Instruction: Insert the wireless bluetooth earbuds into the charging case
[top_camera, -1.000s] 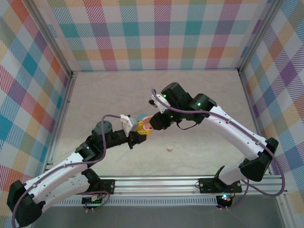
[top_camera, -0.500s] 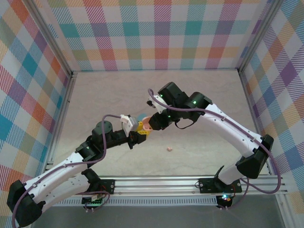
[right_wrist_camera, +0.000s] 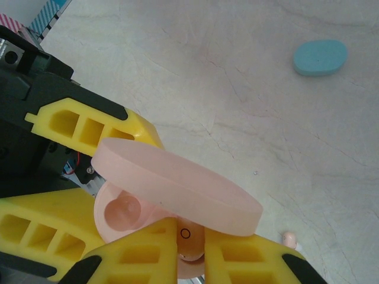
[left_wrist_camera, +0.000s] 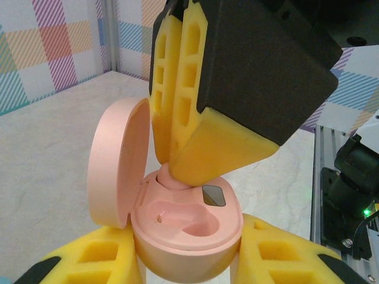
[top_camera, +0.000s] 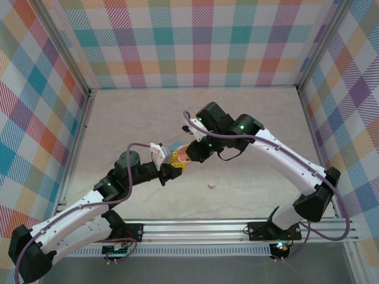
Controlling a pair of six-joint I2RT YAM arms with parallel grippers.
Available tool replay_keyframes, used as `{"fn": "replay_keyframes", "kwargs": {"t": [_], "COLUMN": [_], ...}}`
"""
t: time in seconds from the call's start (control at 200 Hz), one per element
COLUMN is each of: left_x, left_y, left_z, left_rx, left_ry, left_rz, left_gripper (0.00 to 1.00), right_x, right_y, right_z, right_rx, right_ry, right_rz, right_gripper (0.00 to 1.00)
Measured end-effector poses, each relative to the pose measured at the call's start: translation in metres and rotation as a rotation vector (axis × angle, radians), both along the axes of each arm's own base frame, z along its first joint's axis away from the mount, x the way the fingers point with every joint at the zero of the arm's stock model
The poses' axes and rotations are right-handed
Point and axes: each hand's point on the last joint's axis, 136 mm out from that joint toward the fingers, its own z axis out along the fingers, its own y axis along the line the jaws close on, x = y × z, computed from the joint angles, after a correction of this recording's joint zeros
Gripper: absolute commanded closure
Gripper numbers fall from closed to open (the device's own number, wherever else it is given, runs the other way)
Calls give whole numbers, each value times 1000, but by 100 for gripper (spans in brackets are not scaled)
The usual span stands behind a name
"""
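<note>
Pressing down at the middle of the top view, the right gripper (left_wrist_camera: 180, 160) has its yellow fingers only partly closed, with a pink earbud (left_wrist_camera: 170, 177) pinched at their tips. That earbud sits at the mouth of the far well of the pink case (left_wrist_camera: 189, 236), touching it, though whether it is fully seated is hidden by the fingers. The left gripper (top_camera: 175, 161) is clamped on the body of the case from both sides and holds it above the counter (top_camera: 254, 118), with the lid (left_wrist_camera: 115, 165) standing open at the left of the left wrist view. The nearer well looks empty.

By my reading the task is in its early part: one earbud is going in and none is clearly home. A second pink earbud (top_camera: 211, 186) lies loose on the counter, lower right of the grippers and well apart from the case. A blue case (right_wrist_camera: 320, 57) lies flat at the upper right of the right wrist view, seemingly shut, so that pair probably remains too.
</note>
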Motion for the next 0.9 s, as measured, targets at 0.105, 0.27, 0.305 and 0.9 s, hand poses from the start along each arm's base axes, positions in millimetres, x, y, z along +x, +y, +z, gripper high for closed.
{"fn": "replay_keyframes", "kwargs": {"t": [0.105, 0.27, 0.305, 0.9], "left_x": [0, 0, 0, 0], "left_y": [1, 1, 1, 2], "left_z": [2, 5, 6, 8], "left_rx": [-5, -13, -14, -20], "left_ry": [-6, -15, -17, -23], "left_rz": [3, 7, 8, 10], "left_gripper": [78, 78, 78, 77], "right_x": [2, 2, 2, 5], "right_y": [0, 0, 0, -3], "right_z": [3, 8, 9, 28], "right_rx": [4, 12, 14, 41], "right_ry": [-9, -16, -19, -41], "right_rz": [-7, -15, -15, -54], "right_gripper": [84, 84, 84, 84]}}
